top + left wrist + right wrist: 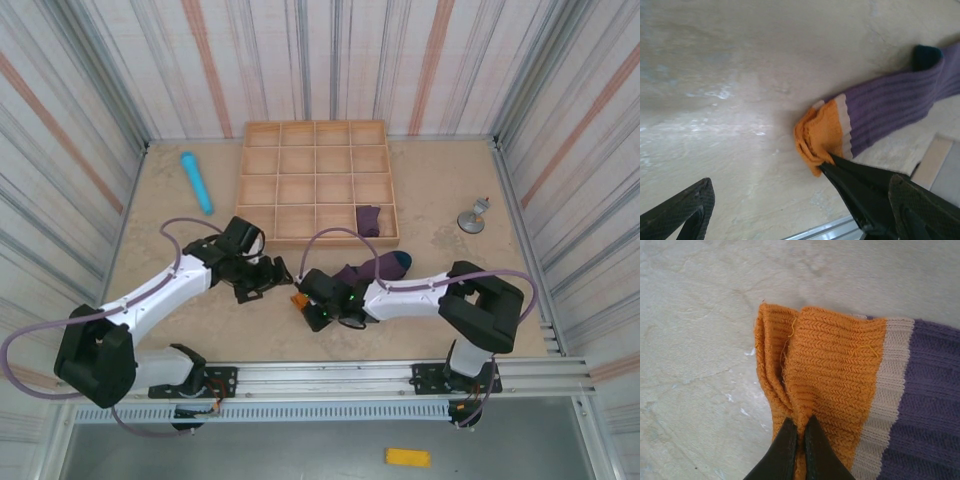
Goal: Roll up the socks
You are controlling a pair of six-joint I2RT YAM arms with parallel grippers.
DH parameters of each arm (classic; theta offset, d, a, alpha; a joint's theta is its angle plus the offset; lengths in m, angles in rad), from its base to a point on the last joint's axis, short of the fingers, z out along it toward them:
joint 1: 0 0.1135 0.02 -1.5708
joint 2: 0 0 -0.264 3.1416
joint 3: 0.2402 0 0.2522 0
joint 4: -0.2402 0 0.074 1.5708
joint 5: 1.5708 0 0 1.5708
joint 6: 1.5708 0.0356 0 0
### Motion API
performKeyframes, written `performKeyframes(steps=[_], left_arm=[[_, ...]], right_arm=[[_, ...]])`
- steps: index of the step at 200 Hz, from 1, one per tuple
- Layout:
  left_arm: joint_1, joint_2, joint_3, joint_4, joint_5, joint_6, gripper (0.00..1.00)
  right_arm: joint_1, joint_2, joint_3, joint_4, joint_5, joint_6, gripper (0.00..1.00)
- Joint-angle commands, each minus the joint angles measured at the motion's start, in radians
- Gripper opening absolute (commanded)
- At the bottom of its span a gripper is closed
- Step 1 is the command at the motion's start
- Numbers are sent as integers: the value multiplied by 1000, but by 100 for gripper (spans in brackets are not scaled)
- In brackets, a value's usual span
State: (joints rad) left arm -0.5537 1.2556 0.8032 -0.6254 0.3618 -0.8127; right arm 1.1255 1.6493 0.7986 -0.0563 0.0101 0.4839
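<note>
The worktop carries a wooden tray toward its far edge; the flat sock lies stretched out between the tray and the near edge, its orange cuff pointing toward the left edge; a light blue cylinder lies near the left edge; the compact sock sits in the tray's near-right corner compartment; the right end effector is clamped together on the cuff; the left end effector stands just beside the cuff, fingers wide apart, holding nothing.
</note>
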Motion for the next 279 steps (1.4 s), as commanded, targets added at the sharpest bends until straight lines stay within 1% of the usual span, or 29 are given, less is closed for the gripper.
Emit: performKeyframes(steps=[1, 23, 37, 47, 64, 98, 121, 135, 149, 171, 181, 209, 233, 268, 279], left_arm=[[-48, -30, -36, 89, -9, -38, 88], [-76, -27, -67, 166, -12, -61, 78], [-93, -21, -73, 178, -27, -66, 69], [-110, -15, -71, 180, -48, -69, 66], [-140, 4, -64, 193, -70, -69, 65], [-197, 64, -39, 222, -96, -88, 63], [-239, 106, -41, 261, -132, -115, 60], [-253, 134, -43, 293, -131, -128, 59], [-270, 162, -30, 323, -135, -139, 57], [-300, 205, -7, 367, -143, -143, 55], [-307, 227, 4, 368, -148, -148, 55], [-314, 271, 28, 367, -133, -152, 53], [-316, 292, 33, 368, -131, -146, 52], [-329, 342, 54, 390, -127, -142, 51], [-342, 365, 70, 394, -128, -130, 48]], right_arm=[[-54, -48, -83, 71, -159, 77, 0], [-140, -86, -171, 209, -316, 160, 0], [-182, -98, -204, 253, -382, 199, 0], [-201, -110, -222, 273, -403, 221, 0], [-222, -136, -257, 311, -411, 258, 0], [-297, -176, -333, 414, -457, 342, 0], [-326, -221, -347, 359, -449, 352, 0], [-350, -263, -363, 326, -440, 372, 0], [-378, -297, -384, 315, -472, 388, 0], [-405, -335, -414, 275, -470, 407, 0], [-408, -332, -428, 290, -489, 414, 0], [-404, -311, -457, 315, -494, 451, 0], [-395, -321, -484, 349, -474, 496, 0], [-415, -320, -489, 290, -469, 520, 0], [-421, -306, -489, 282, -471, 525, 0]])
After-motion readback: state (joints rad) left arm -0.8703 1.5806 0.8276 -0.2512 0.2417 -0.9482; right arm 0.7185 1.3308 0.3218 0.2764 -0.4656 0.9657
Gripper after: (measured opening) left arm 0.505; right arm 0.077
